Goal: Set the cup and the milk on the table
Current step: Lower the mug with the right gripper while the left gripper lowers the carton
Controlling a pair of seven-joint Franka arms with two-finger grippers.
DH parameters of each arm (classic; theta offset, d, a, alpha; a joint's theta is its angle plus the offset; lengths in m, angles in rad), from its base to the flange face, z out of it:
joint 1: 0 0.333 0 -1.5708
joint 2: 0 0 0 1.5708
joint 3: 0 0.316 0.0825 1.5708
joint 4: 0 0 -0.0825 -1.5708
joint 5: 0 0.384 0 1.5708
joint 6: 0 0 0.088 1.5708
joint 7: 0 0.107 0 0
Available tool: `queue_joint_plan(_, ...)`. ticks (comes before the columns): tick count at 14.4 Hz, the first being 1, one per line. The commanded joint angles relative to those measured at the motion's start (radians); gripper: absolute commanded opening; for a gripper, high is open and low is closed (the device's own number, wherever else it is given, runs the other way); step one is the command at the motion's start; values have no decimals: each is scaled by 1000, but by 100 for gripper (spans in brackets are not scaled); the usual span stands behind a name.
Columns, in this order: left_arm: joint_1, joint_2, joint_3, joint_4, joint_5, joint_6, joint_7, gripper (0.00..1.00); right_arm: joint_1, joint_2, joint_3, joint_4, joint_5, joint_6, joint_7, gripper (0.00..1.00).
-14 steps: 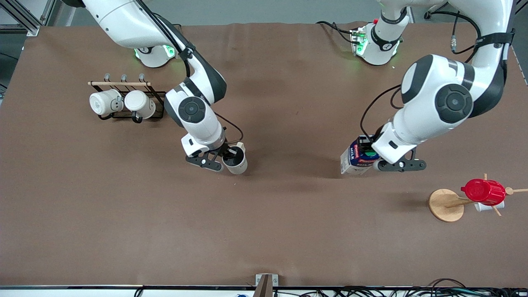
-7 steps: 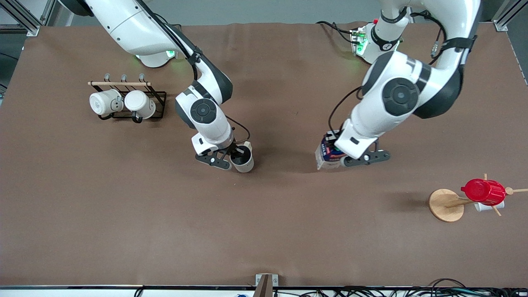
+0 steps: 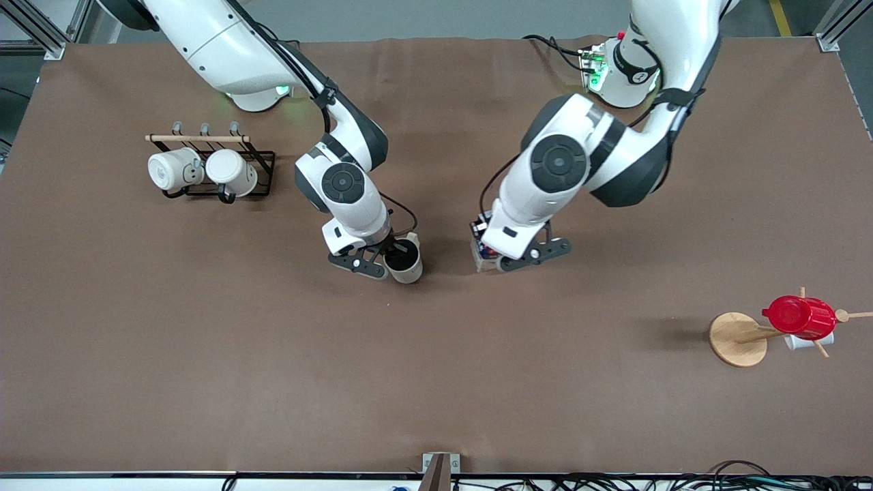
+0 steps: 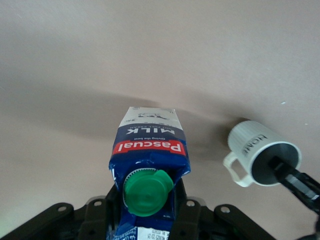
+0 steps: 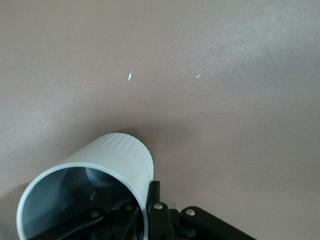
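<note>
My right gripper (image 3: 387,263) is shut on the rim of the off-white cup (image 3: 404,263), one finger inside its dark grey interior and one outside. The cup is upright, low at the middle of the brown table (image 3: 436,382). In the right wrist view the cup (image 5: 107,167) fills the corner by my right gripper (image 5: 144,210). My left gripper (image 3: 496,258) is shut on the blue and white milk (image 3: 483,251), beside the cup toward the left arm's end. In the left wrist view the milk (image 4: 150,150) with its green cap (image 4: 147,192) sits between my left gripper's (image 4: 147,220) fingers, and the cup (image 4: 255,150) shows nearby.
A black rack (image 3: 262,174) with two white mugs (image 3: 204,170) stands toward the right arm's end. A wooden mug tree (image 3: 736,339) carrying a red cup (image 3: 799,317) stands toward the left arm's end, nearer the front camera.
My left arm has carried the milk a long way toward the cup and the table's middle. My right gripper with the cup has shifted slightly toward the milk.
</note>
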Motion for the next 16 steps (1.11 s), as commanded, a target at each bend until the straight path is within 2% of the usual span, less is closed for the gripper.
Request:
queue_joint_plan(1, -63, 75, 5, 106, 4, -12, -82, 33, -17, -2, 26, 6, -31, 2, 30, 81)
queue_joint_plan(4, -107, 113, 5, 113, 4, 71, -151, 33, -25, -2, 38, 12, -32, 5, 32, 100)
queue_joint_plan(6, -123, 133, 7, 113, 5, 120, -169, 33, -25, -2, 38, 12, -32, 5, 32, 100)
queue_joint_plan(10, -123, 145, 7, 109, 5, 122, -169, 35, -31, -3, 38, 6, -32, 3, 27, 100)
queue_joint_plan(12, -133, 150, 7, 109, 5, 122, -169, 40, -46, -23, 38, 3, -32, -17, 3, 100)
queue_joint_plan(14, -135, 161, 8, 109, 7, 126, -177, 66, -87, -80, 42, 4, -28, -81, -70, 100)
queue_joint_plan(15, -136, 162, 11, 111, 7, 128, -175, 92, -106, -123, 43, 6, -20, -137, -103, 100)
queue_joint_plan(16, -138, 162, 13, 111, 8, 134, -172, 100, -120, -164, 45, 7, -14, -182, -129, 100)
